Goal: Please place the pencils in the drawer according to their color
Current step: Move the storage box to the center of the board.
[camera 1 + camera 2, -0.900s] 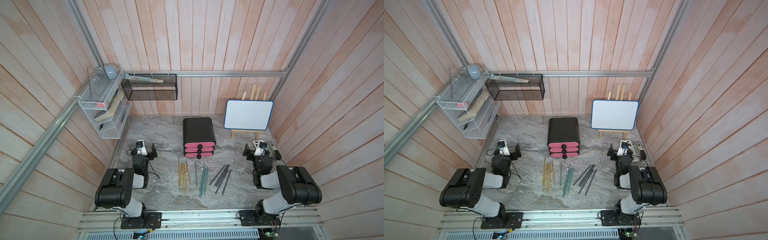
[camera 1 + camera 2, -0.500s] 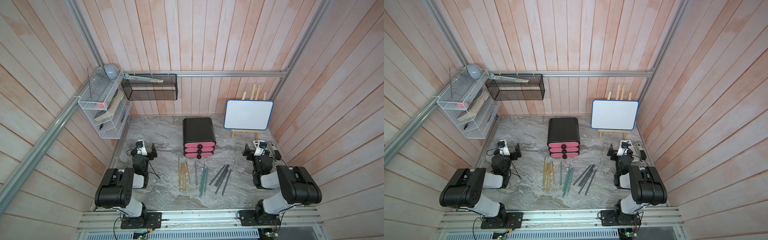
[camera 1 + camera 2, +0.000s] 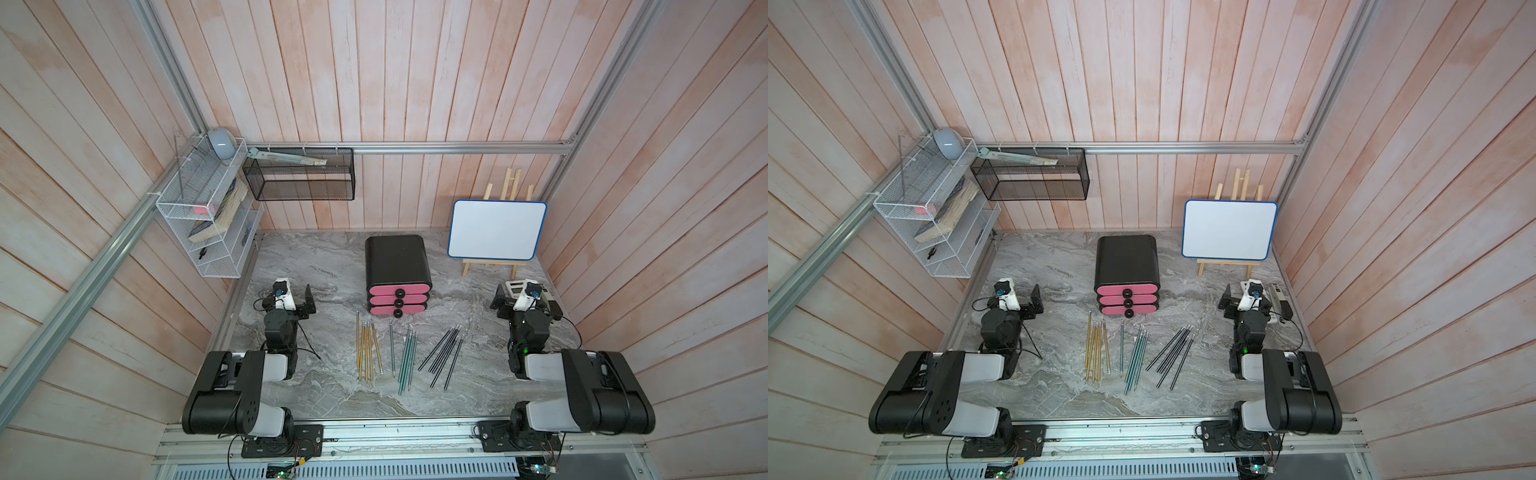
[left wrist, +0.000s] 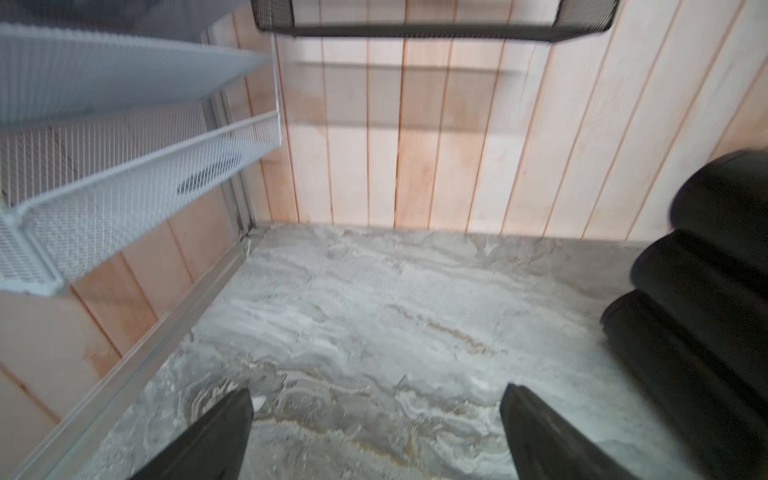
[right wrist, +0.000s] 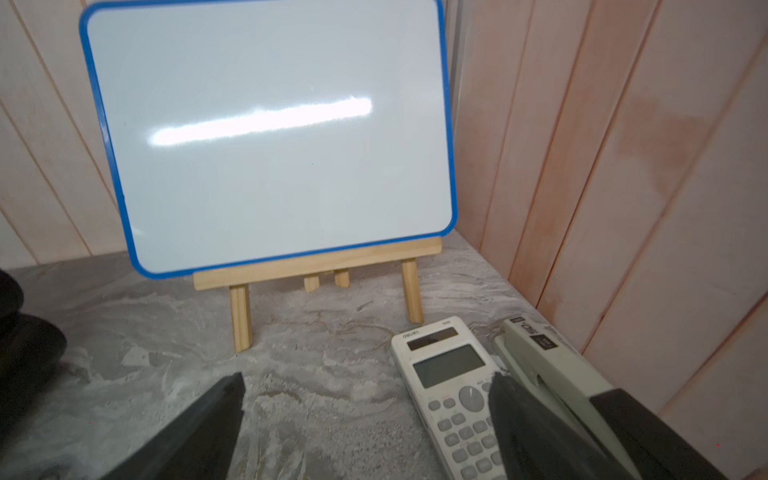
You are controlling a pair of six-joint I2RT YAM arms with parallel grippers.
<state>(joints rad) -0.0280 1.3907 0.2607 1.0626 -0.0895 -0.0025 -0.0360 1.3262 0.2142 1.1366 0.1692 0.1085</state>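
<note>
**Plainly, nothing in hand: pencils laid out, drawers shut**

Nearest the robot's base, the pencils lie flat on the marble table in loose bunches: yellow pencils, one lone green pencil, more green pencils, and black pencils fanned aslant. They look light, stiff and thin, and are likely to roll or skid on the smooth stone. I judge that a pinch across the shaft near its middle would balance best (neighbours lie touching, so a stray may come along).

Further back, the left gripper and right gripper are both wide open and empty, well apart from the pencils. The right one is close over a calculator, which lies beside a stapler.

Between them sits the drawer cabinet, just beyond the pencil tips. All three pink drawers are shut, so a knob needs pulling first. Farthest back stands a whiteboard.
</note>
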